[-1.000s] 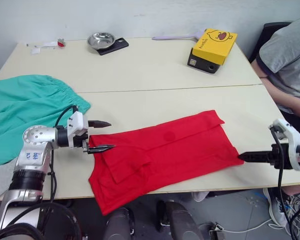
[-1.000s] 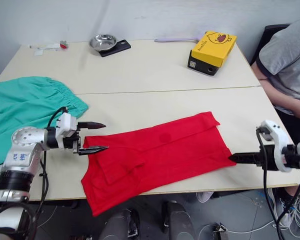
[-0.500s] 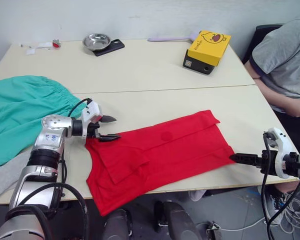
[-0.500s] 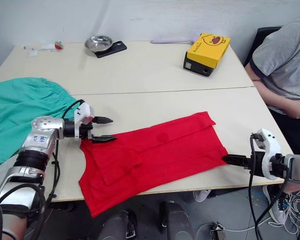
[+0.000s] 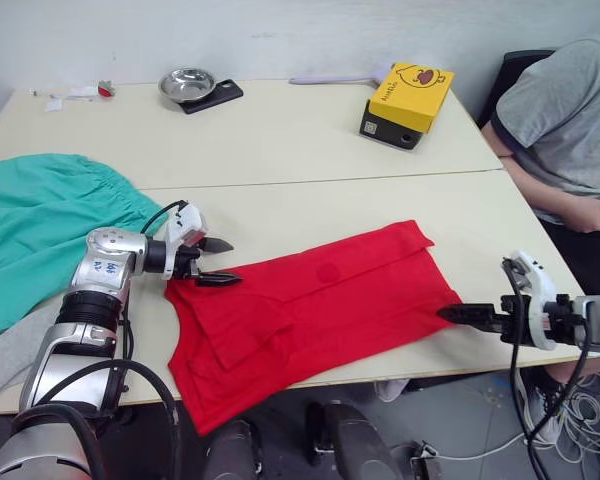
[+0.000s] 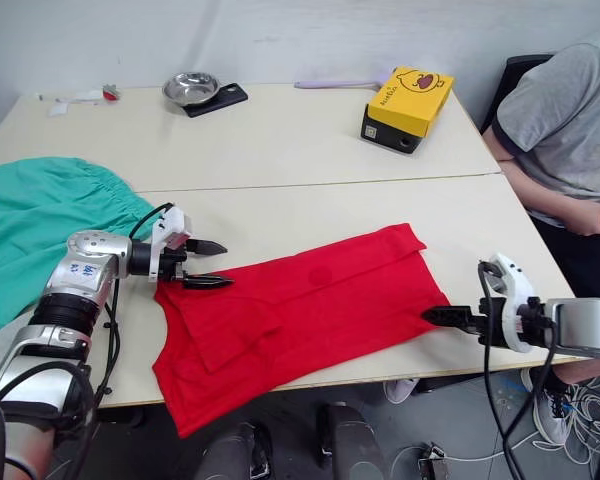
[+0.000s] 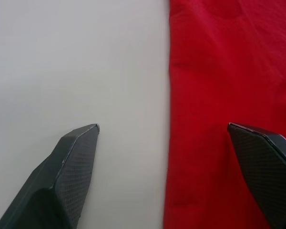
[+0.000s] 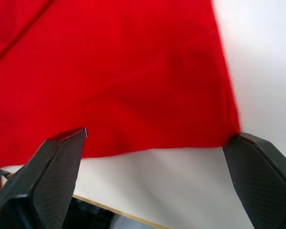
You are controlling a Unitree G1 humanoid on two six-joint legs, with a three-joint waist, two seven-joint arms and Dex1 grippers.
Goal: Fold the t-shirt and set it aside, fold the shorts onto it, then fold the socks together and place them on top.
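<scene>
Two tools flank the t-shirt (image 5: 310,310), which lies folded lengthwise on the near half of the table (image 5: 310,140); we see its long axis running diagonally, from the near-left table edge, where the cloth hangs over, up toward the far right. The left tool (image 5: 216,262) sits at the shirt's left end, its two black fingers spread apart, one tip over bare table and the other over red cloth, gripping nothing; the left wrist view shows what the head views cannot, that the shirt's straight edge runs between the two fingertips (image 7: 78,157). The right tool (image 6: 442,316) points at the shirt's right near corner, and in the right wrist view we find its fingers wide apart and empty, with the shirt's corner lying between them and one finger (image 8: 260,171) right at the cloth's edge. The teal-green shorts (image 5: 40,230) lie spread at the table's left side, waistband toward the shirt, close beside it. On the far half stand a yellow box (image 5: 410,92) and a small metal bowl (image 5: 188,84). A person in a grey shirt (image 5: 565,110) sits at the right.
</scene>
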